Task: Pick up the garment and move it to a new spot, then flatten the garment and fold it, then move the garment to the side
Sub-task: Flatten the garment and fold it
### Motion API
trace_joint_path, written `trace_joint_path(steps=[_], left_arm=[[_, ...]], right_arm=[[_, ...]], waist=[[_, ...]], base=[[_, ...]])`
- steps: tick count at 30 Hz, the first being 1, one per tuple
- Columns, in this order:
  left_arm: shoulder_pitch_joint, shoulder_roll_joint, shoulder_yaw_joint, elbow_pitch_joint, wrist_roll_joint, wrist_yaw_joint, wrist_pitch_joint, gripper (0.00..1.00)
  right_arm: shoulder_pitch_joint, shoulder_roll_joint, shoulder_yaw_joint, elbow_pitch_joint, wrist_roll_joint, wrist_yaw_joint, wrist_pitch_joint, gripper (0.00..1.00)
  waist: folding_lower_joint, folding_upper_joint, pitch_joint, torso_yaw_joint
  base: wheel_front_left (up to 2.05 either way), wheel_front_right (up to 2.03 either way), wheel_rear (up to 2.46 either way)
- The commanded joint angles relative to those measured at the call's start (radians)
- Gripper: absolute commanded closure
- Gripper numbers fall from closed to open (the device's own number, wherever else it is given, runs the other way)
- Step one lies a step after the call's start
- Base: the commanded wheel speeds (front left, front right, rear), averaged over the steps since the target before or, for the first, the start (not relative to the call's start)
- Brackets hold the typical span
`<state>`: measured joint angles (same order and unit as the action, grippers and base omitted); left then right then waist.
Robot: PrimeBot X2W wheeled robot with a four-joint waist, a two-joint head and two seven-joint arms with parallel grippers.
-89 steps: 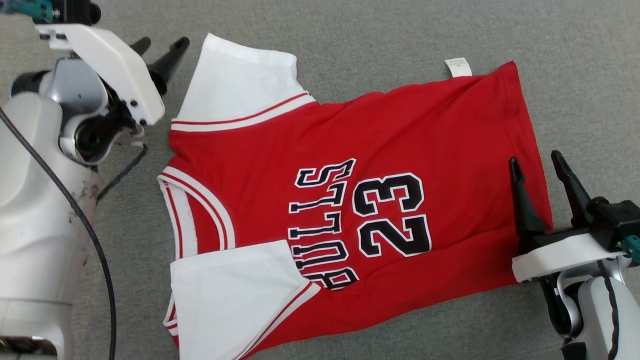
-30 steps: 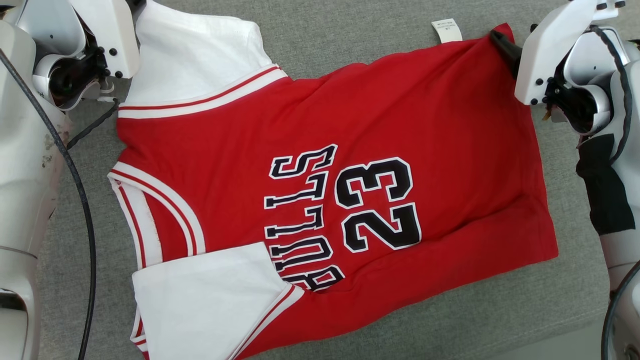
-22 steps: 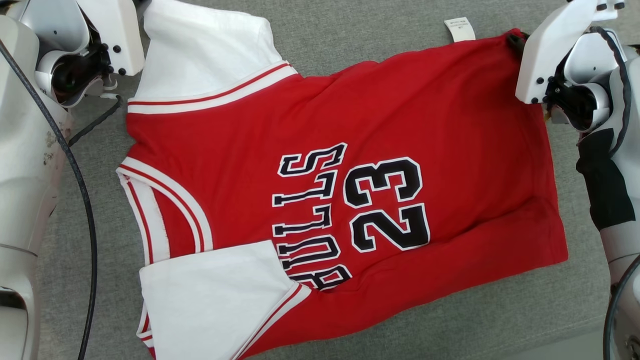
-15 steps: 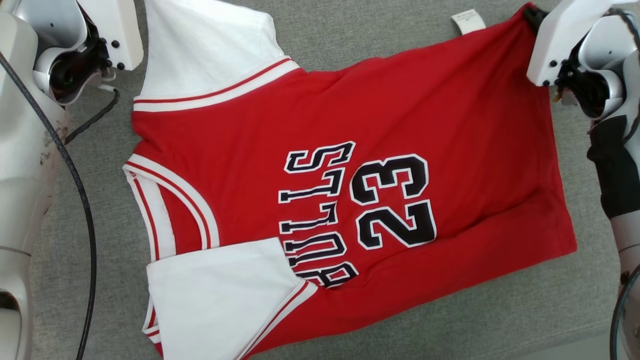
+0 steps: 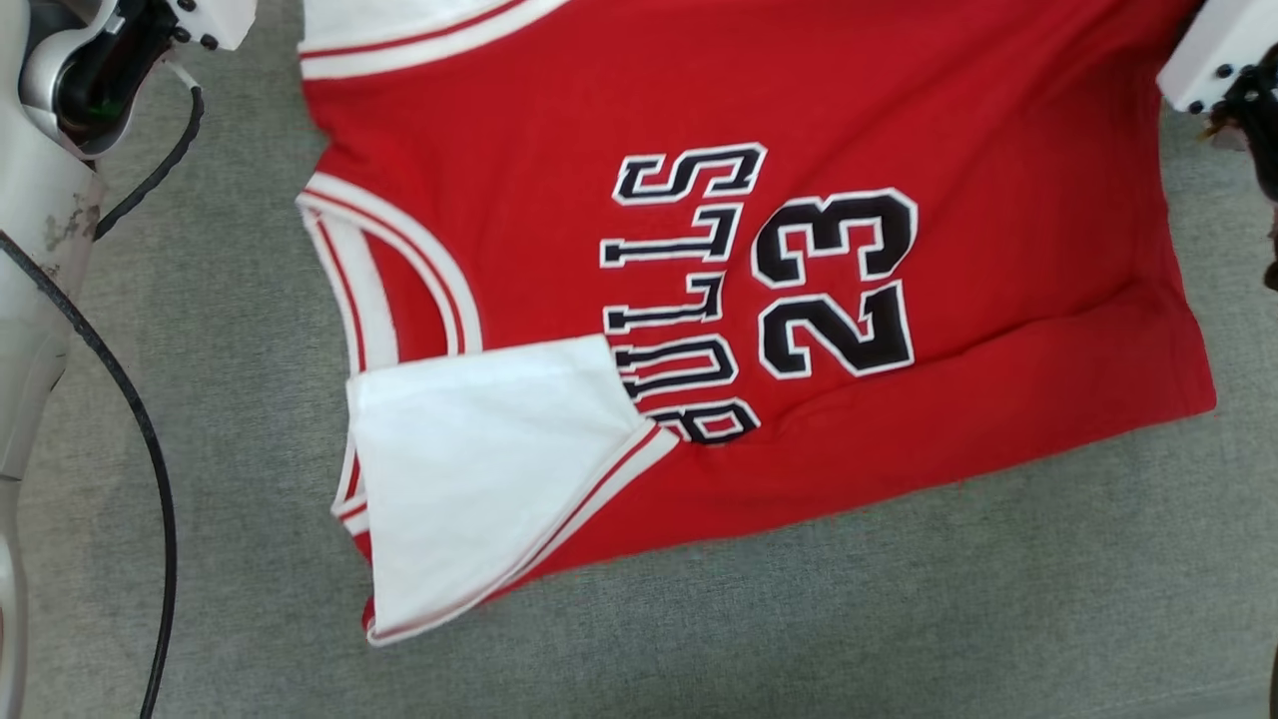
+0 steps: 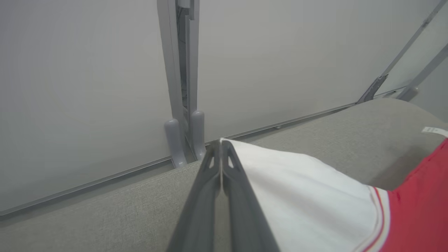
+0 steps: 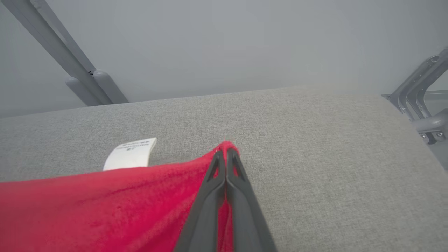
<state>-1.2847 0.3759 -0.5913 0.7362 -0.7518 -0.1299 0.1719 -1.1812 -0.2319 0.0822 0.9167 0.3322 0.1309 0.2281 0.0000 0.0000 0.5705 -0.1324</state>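
The garment (image 5: 759, 270) is a red jersey with white sleeves and black "BULLS 23" lettering, spread on the grey cloth surface (image 5: 849, 619). Its near white sleeve (image 5: 479, 469) is folded over the chest. In the left wrist view my left gripper (image 6: 221, 141) is shut on the tip of the far white sleeve (image 6: 304, 189). My right gripper (image 7: 226, 147) is shut on the red hem corner (image 7: 140, 206), beside the white care label (image 7: 131, 153). In the head view the left wrist (image 5: 90, 60) sits at the top left and the right wrist (image 5: 1223, 50) at the top right.
A black cable (image 5: 150, 449) runs down the left side along my left arm. Beyond the surface's far edge stand a pale wall (image 6: 280, 63) and grey metal frame posts (image 6: 182, 140). More frame bars (image 7: 420, 98) stand past the right end.
My right gripper has shut on the hem corner. The jersey now sits higher and further right in the head view, its far sleeve and hem corner cut off at the top; the camera seems to have moved.
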Motion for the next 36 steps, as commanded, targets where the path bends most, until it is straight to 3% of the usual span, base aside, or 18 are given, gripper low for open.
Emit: trace_joint_path(steps=[1,8,14,19,28,36], left_arm=[[-0.017,0.008,-0.009,-0.013,-0.013,0.0,-0.029,1.0],[0.094,0.078,-0.102,-0.172,-0.131,0.0,-0.164,1.0],[0.238,0.162,-0.126,-0.333,-0.221,0.0,-0.22,1.0],[0.354,0.203,-0.113,-0.45,-0.253,0.014,-0.261,1.0],[0.65,0.291,-0.119,-0.753,-0.317,0.15,-0.272,1.0],[0.851,0.318,-0.129,-0.934,-0.363,0.25,-0.31,1.0]], right_arm=[[-0.009,-0.019,0.008,0.007,0.016,0.0,-0.017,1.0],[0.106,-0.097,0.117,-0.049,0.174,0.0,-0.111,1.0],[0.236,-0.198,0.207,-0.121,0.274,0.0,-0.192,1.0],[0.314,-0.245,0.243,-0.168,0.345,0.0,-0.225,1.0],[0.444,-0.324,0.321,-0.257,0.403,0.0,-0.257,1.0],[0.54,-0.381,0.328,-0.314,0.421,0.0,-0.284,1.0]], waist=[[0.0,0.0,-0.004,0.011],[0.0,0.0,-0.053,0.046],[0.0,0.0,-0.098,0.077],[0.0,0.0,-0.127,0.091],[0.0,0.0,-0.168,0.104],[0.0,0.0,-0.185,0.114]], base=[[0.0,0.0,0.0],[0.0,0.0,0.0],[0.0,0.0,0.0],[0.0,0.0,0.0],[0.0,0.0,0.0],[0.0,0.0,0.0]])
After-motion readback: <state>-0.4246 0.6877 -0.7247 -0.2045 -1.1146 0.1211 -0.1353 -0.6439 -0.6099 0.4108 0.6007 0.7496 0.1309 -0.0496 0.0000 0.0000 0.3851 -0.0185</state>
